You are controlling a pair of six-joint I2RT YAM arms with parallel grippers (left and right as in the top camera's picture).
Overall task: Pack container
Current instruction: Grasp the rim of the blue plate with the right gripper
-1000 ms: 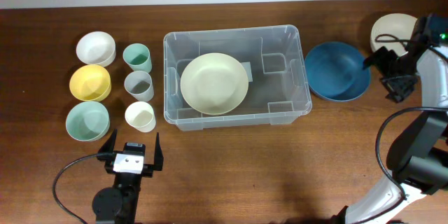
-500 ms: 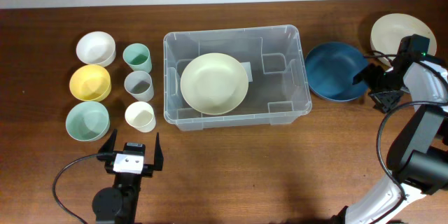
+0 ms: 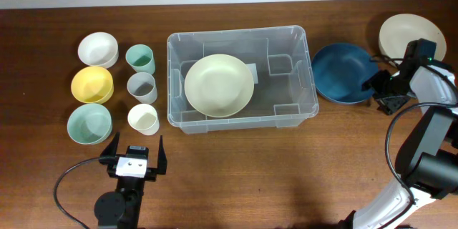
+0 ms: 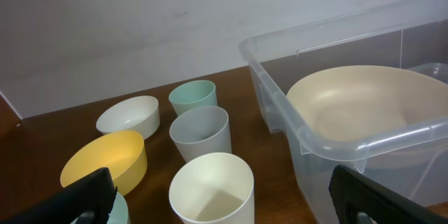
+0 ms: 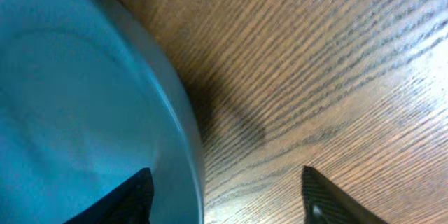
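Clear glossy plastic container [image 3: 283,82], matt blue bowl [image 3: 343,71], grained dark wood table [image 3: 286,172].

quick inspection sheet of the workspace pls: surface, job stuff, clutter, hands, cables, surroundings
surface: brown wooden table, no spills seen
job's things: clear container at centre, lid off, cream bowl inside; blue bowl on the table to its right
clutter: white bowl, yellow bowl, mint bowl, green cup, grey cup and cream cup left of the container; cream dish at far right
hands: left hand open, empty, near the front edge; right hand open, fingers either side of the blue bowl's rim, not gripping
cables: black cable looped by the left arm; another by the right arm
surroundings: white wall behind the table
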